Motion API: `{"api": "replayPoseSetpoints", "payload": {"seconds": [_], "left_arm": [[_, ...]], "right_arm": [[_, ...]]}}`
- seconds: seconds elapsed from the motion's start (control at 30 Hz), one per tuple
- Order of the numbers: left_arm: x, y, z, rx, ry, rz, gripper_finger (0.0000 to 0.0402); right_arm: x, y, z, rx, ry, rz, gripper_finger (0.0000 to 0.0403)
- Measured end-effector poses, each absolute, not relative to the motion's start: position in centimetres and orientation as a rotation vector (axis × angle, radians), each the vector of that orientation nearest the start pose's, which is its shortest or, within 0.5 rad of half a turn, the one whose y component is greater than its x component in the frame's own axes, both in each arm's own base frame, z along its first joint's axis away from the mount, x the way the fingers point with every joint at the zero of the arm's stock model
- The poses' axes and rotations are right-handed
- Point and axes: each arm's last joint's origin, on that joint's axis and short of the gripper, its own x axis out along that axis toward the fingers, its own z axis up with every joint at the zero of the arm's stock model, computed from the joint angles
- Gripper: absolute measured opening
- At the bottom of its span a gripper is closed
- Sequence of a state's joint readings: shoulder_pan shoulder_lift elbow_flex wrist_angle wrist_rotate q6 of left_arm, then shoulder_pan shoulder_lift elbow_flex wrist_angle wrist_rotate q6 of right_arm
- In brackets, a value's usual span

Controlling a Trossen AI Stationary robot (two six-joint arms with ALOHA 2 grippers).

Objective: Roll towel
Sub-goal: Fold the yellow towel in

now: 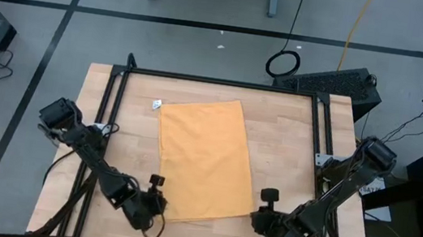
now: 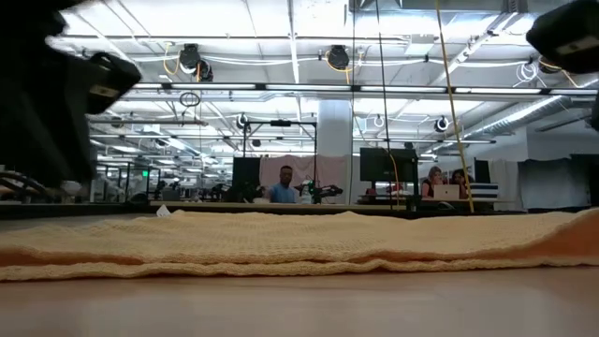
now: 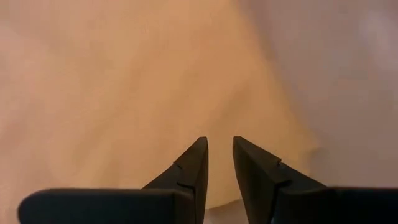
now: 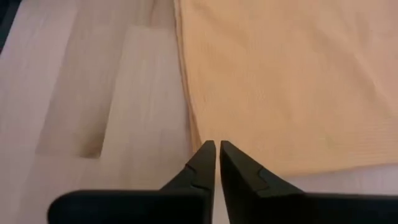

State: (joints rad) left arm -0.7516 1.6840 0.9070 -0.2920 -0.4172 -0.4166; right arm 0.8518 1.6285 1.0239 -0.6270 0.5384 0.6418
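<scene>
The mustard-yellow towel (image 1: pixel 206 159) lies spread flat on the wooden table, with its small white tag (image 1: pixel 156 104) at the far left corner. It also shows in the low view (image 2: pixel 299 245) as a low flat band. My left gripper (image 1: pixel 158 203) is at the towel's near left corner, its fingers a narrow gap apart (image 3: pixel 221 142). My right gripper (image 1: pixel 258 220) is at the towel's near right corner, its fingers shut together (image 4: pixel 217 144). My left gripper's fingertips (image 3: pixel 198 149) stand over the towel's near left corner (image 3: pixel 273 155), pointing toward the table's right side. I cannot tell whether they touch the cloth. My right gripper's shut fingertips (image 4: pixel 208 149) stand at the towel's near right corner (image 4: pixel 205 134). I cannot tell whether they touch it.
A black frame (image 1: pixel 224 82) runs along the table's far edge and down both sides. Bare wood (image 1: pixel 297 154) lies left and right of the towel. People sit at desks (image 2: pixel 281 192) in the room beyond the table.
</scene>
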Motion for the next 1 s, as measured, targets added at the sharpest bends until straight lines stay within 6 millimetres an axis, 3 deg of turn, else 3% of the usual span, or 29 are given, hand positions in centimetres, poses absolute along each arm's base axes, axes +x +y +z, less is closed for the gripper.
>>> {"api": "replayPoseSetpoints", "payload": {"seconds": [0.2, 0.37, 0.5, 0.67, 0.8, 1.0], "left_arm": [[22.1, -22.6, 15.7, 0.082, 0.858, -0.082, 0.0093], [19.8, -24.6, 15.4, 0.092, 0.802, -0.067, 0.0143], [19.1, -25.5, 14.3, 0.135, 0.782, -0.056, 0.0165], [19.4, -26.7, 12.5, 0.208, 0.753, -0.111, 0.0138], [19.7, -26.7, 11.5, 0.218, 0.763, -0.102, 0.0099], [19.8, -26.4, 11.4, 0.214, 0.783, -0.076, 0.0063]], "right_arm": [[21.3, 22.0, 18.8, -0.198, 0.916, -0.061, 0.0012], [22.1, 22.7, 18.8, -0.140, 0.841, -0.042, 0.0012], [22.9, 23.5, 19.5, -0.100, 0.728, -0.008, 0.0011], [24.4, 24.0, 21.0, -0.043, 0.515, -0.043, 0.0011], [27.0, 23.2, 21.9, 0.096, 0.356, -0.121, 0.0011], [31.5, 21.5, 20.1, 0.205, 0.327, 0.044, 0.0011]]}}
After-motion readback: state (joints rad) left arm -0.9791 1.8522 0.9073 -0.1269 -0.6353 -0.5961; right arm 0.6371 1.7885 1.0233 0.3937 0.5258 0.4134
